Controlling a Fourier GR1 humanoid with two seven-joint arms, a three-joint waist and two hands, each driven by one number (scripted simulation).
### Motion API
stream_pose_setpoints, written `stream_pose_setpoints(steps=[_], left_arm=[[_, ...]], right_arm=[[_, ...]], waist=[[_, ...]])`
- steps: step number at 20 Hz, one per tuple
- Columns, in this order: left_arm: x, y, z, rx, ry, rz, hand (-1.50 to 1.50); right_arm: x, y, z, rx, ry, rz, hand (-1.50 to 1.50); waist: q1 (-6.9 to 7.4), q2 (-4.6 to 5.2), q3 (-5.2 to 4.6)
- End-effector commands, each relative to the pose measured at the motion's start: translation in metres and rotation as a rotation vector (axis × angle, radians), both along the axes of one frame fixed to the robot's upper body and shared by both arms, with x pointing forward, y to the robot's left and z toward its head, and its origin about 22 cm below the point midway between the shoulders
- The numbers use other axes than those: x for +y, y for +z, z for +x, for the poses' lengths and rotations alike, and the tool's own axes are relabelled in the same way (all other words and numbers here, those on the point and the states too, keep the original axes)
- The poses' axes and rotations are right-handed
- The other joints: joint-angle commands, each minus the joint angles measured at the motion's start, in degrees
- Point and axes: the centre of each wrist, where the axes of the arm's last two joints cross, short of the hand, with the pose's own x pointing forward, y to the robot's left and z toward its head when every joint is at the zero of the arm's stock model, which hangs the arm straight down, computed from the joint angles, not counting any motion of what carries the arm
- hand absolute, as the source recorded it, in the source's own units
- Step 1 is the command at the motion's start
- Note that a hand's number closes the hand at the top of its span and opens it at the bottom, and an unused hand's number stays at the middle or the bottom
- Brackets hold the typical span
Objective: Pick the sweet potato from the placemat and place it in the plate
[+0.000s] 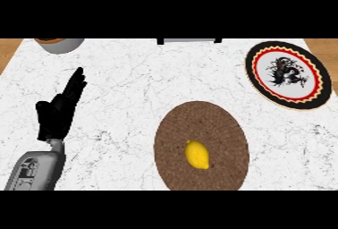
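A small yellow, lemon-like object (197,154) lies on the round brown woven placemat (211,120) in the lower middle of the head view; no sweet potato of another colour shows. A round plate (289,75) with a black rim, red and yellow band and a black dragon on white sits at the upper right. My left hand (58,112) rests at the left, fingers straight and pointing up, well apart from the placemat. It holds nothing. My right hand does not show.
A grey bowl (60,44) with a brown inside sits at the top left edge. A dark-framed grey object (189,40) peeks in at the top middle. Wooden floor shows beyond the white marble counter (132,80) at both upper corners.
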Motion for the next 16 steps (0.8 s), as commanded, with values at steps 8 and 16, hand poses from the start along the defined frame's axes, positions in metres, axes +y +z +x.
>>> stream_pose_setpoints(steps=[8,16], left_arm=[[-0.025,-0.002,0.010,0.000,-0.049,-0.010,0.00],[-0.024,-0.005,0.006,-0.002,-0.066,0.009,0.00]], right_arm=[[-0.064,0.046,-0.019,-0.532,0.181,0.080,1.50],[-0.025,0.058,0.052,-0.449,0.286,0.220,1.50]], waist=[[2.65,0.07,-0.23],[3.89,-0.08,-0.45]])
